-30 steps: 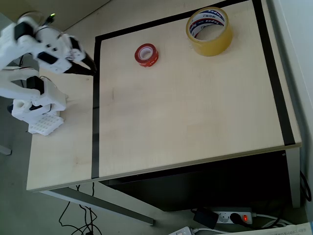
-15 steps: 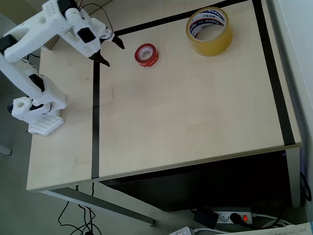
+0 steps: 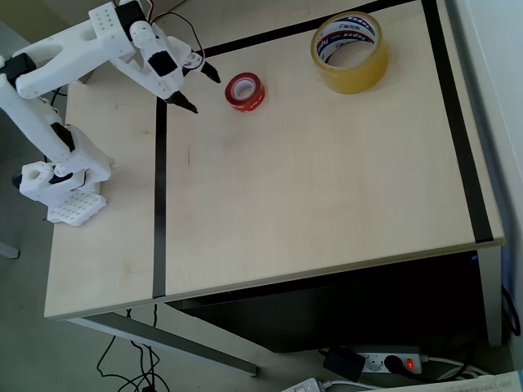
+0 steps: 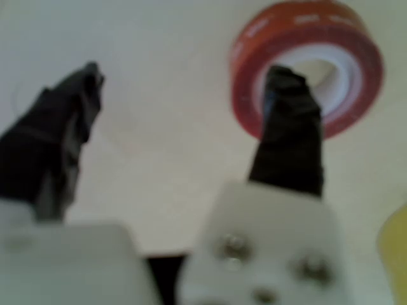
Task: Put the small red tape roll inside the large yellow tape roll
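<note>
Pale wooden table point(image 3: 310, 204) edged with black tape carries both rolls. Spread wide and empty, the gripper point(image 3: 203, 91) hovers just left of the small red tape roll point(image 3: 245, 91), which lies flat, not yet between the jaws. Well right, at the far edge, sits the large yellow tape roll point(image 3: 350, 52).

The red roll point(image 3: 244, 91) is bright red with a white core. The yellow roll point(image 3: 350, 51) is translucent yellow, its white core printed in red and blue. The arm point(image 3: 90, 45) is white; the gripper point(image 3: 203, 91) has black fingers. The table point(image 3: 310, 180) is pale wood, edged with black tape lines point(image 3: 158, 196).
</note>
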{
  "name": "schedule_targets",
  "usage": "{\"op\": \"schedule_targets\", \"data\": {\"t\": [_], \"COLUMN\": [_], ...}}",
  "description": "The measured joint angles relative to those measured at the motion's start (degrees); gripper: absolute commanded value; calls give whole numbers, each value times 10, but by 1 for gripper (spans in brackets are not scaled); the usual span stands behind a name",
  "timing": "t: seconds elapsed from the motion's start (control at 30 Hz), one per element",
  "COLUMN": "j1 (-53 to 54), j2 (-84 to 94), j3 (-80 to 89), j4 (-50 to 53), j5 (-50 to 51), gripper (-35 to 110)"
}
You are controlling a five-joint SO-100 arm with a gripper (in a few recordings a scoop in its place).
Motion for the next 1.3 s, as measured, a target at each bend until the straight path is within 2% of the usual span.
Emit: {"op": "schedule_targets", "data": {"t": [0.53,1.3], "j1": [11,37], "j2": [-70,-75], "j3": [14,11], "j4": [-114,-113], "j5": [0,0], "gripper": [30,30]}}
